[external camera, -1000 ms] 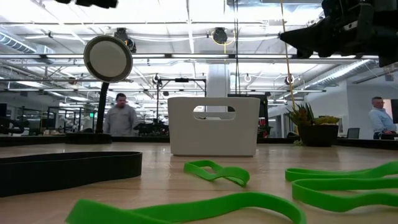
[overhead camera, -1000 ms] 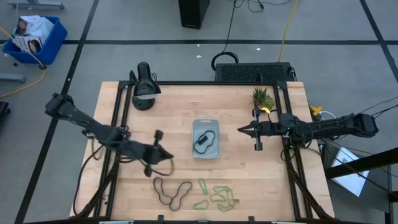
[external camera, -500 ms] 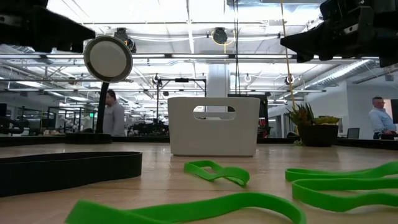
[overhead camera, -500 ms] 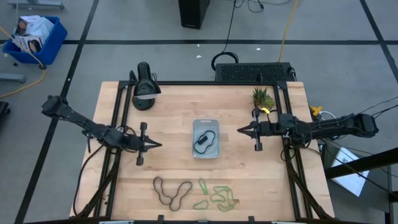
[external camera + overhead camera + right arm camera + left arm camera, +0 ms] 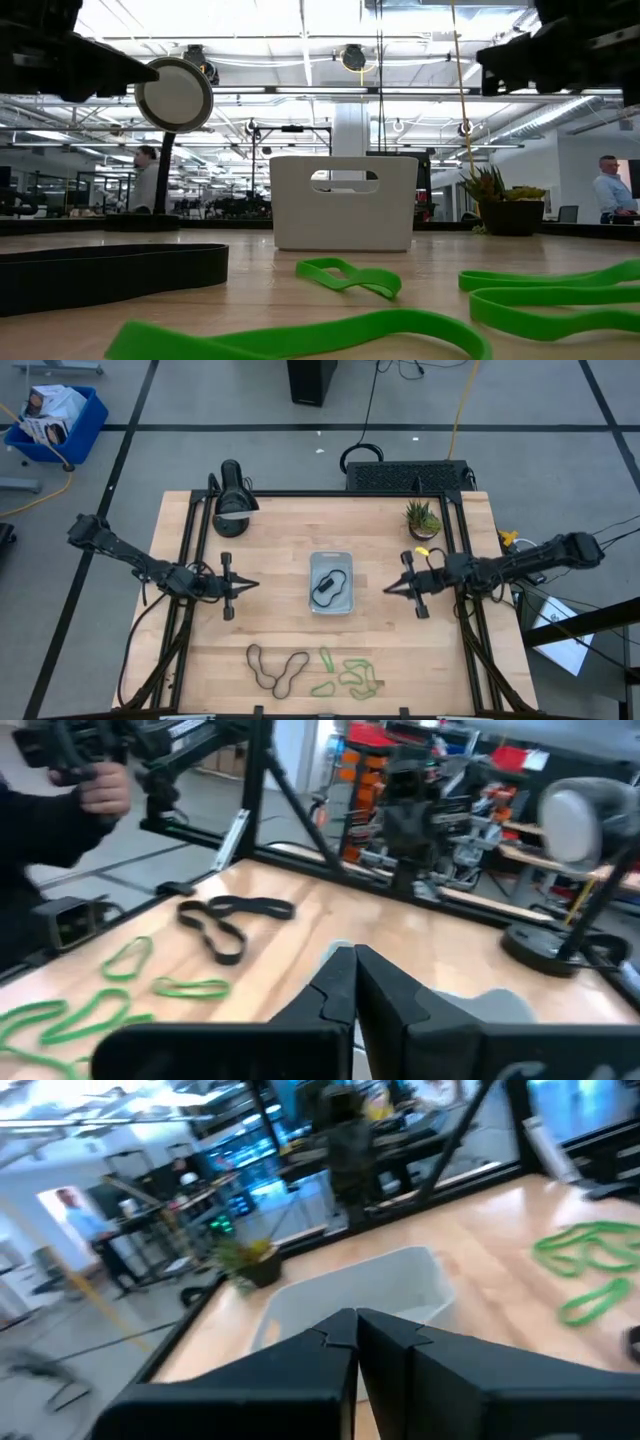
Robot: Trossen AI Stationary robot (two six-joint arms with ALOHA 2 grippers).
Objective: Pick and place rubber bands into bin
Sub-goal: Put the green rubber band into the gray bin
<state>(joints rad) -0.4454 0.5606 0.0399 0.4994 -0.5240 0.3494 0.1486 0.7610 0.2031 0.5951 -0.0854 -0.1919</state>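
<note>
A pale wooden table [image 5: 280, 540] in a black frame stands on a grey shop floor, and at its middle sits the bin [image 5: 331, 582] with one dark rubber band [image 5: 329, 586] inside, bare wood open all round it. Near the front edge lie the dark rubber bands [image 5: 277, 666] and, just beside them, the green rubber bands [image 5: 348, 676]. The left gripper [image 5: 252, 586] and the right gripper [image 5: 387, 589], both with fingers pressed together and holding nothing, flank the bin, while a lamp [image 5: 232, 499] and small plant [image 5: 421, 517] keep to the back edge

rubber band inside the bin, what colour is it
Dark brown-black rubber band; clearest in the high view.
</note>
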